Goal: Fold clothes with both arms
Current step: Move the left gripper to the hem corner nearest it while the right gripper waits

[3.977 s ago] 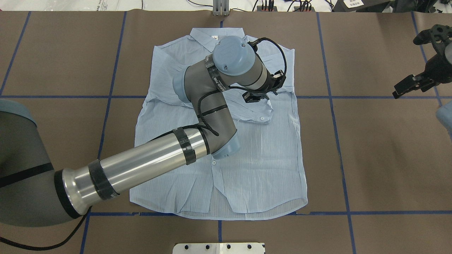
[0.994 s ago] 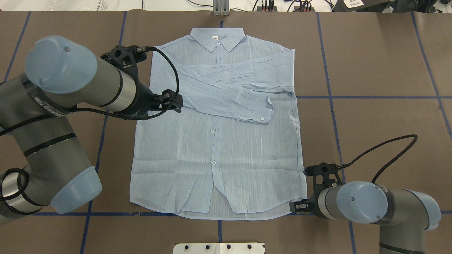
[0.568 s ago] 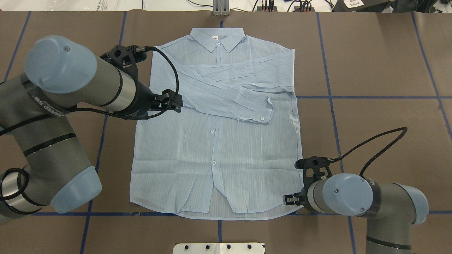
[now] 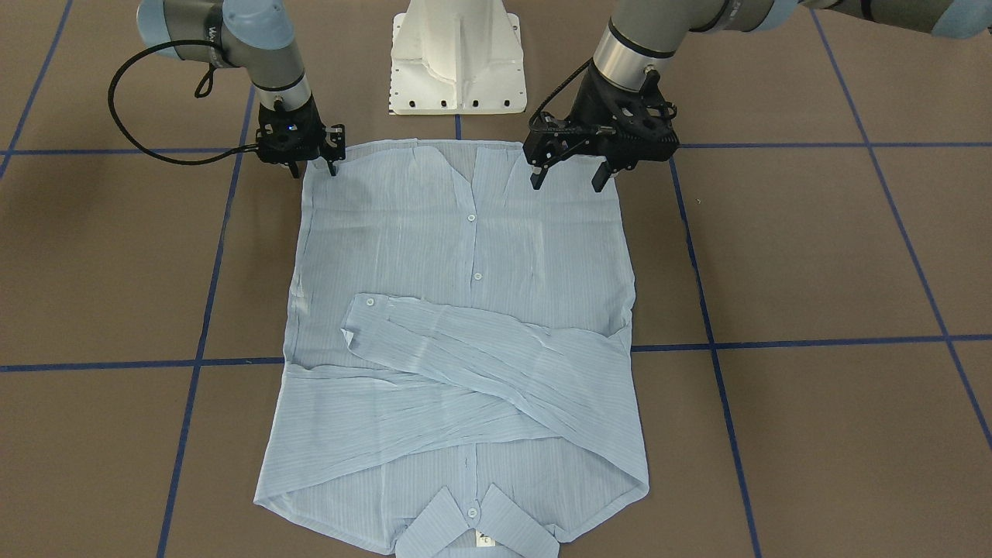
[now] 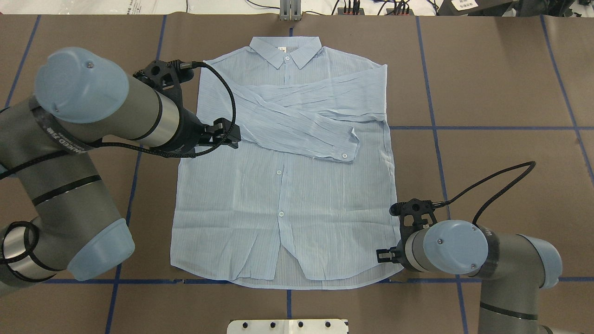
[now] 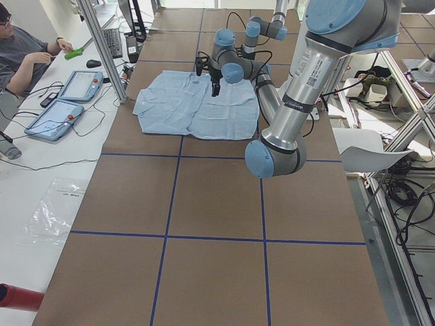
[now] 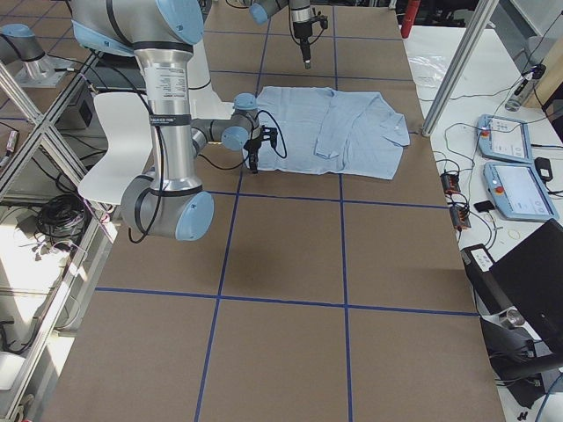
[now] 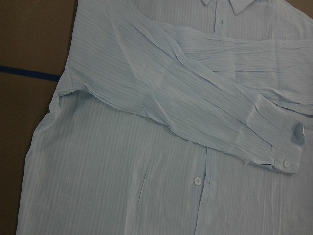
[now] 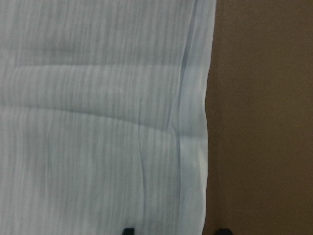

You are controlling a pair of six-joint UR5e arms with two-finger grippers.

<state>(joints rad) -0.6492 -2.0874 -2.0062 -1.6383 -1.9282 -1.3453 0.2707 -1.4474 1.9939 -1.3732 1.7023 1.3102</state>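
The pale-blue shirt [image 5: 287,199] lies flat, buttoned front up, collar [image 5: 285,48] at the far side, both sleeves folded across the chest, one cuff [image 5: 345,155] on top. My left gripper [image 4: 567,177] is open and empty. It hangs well above the shirt, over its right armpit in the overhead view [image 5: 228,134]; the left wrist view shows a wide stretch of shirt [image 8: 146,147]. My right gripper [image 4: 314,167] is open and low at the hem corner on my right [image 5: 384,255]. Its fingertips [image 9: 128,230] stand either side of the shirt's side edge [image 9: 203,122].
The white pedestal base [image 4: 457,62] stands just behind the hem. Blue tape lines [image 5: 436,127] cross the brown table cover [image 5: 501,74]. Black cables loop off both wrists [image 5: 501,181]. An operator [image 6: 24,58] sits with tablets [image 6: 81,85] beyond the table's far edge.
Four seconds ago my left arm lay over the shirt at the cuff and the right was away. In the last second the right gripper slid in to the hem corner; the left stayed put.
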